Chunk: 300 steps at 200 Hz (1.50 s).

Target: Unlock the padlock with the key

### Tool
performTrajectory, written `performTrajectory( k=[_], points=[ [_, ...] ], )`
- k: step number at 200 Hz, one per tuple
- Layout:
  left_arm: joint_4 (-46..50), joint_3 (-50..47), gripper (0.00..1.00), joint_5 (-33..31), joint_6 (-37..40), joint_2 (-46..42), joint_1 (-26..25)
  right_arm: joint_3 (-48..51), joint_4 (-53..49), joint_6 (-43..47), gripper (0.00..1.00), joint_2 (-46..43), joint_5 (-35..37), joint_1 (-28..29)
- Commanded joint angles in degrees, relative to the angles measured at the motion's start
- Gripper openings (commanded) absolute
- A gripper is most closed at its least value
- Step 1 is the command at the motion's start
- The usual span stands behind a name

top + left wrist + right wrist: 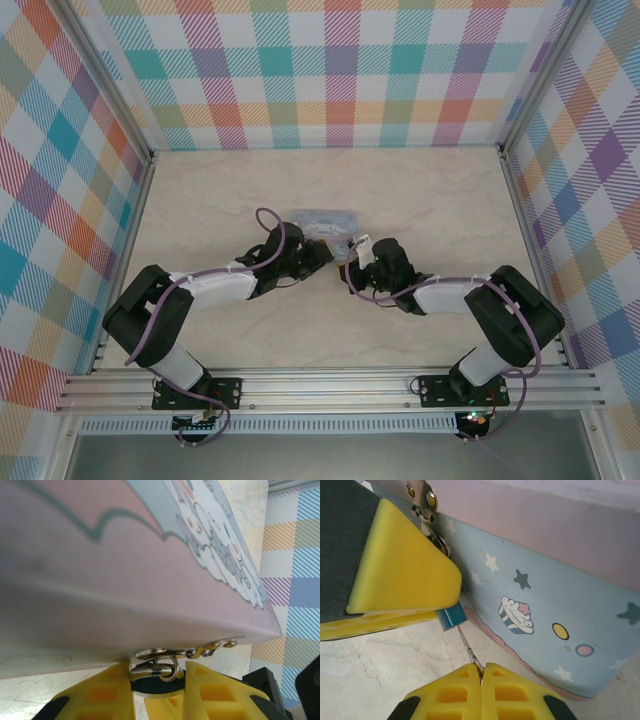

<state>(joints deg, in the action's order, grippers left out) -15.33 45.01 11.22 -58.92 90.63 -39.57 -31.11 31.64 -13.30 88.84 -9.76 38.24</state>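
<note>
At the hasp [422,502] of the tin [545,605], the left tool [159,677] clamps the teal padlock [451,618] steady so the right tool [481,672], pinched shut on the inserted key [469,650], can turn it.

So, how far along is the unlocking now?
Done: the left gripper grips the padlock, and the right gripper pinches the key. In hand: the key's tip meets the padlock's body; how deep, I cannot tell. To do: turning it and freeing the shackle, which looks closed through the latch of the tin.
</note>
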Motion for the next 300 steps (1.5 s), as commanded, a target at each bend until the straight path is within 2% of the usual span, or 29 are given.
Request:
performTrajectory(
  k=[1, 54, 134, 206, 264, 300],
  points=[
    [-0.59, 2.09, 0.22, 7.13, 1.51, -0.18, -1.56, -4.70, 10.76, -1.07, 0.05, -0.11, -4.29, -0.35],
    [0.04, 2.20, 0.22, 7.01, 2.23, 0.34, -1.56, -4.94, 11.90, -3.22, 0.05, 1.03, -10.11, -2.98],
    [-0.36, 2.90, 0.23, 7.73, 2.27, 1.48, -1.55, -5.98, 10.28, -3.65, 0.05, 2.00, -10.26, -3.53],
    [1.29, 2.02, 0.46, 5.51, 2.93, 0.57, -1.56, 2.05, 9.55, -6.77, 0.04, 3.18, -5.02, -3.43],
    [9.30, -0.64, 0.66, 0.80, 4.41, -7.78, -1.11, 5.05, 5.61, -7.95, 0.04, 1.41, -6.28, -3.43],
    [9.60, -4.49, 0.67, -1.07, 2.46, -12.91, -0.76, 3.38, -4.24, -11.95, 0.04, -1.53, -9.37, -3.39]
  ],
)
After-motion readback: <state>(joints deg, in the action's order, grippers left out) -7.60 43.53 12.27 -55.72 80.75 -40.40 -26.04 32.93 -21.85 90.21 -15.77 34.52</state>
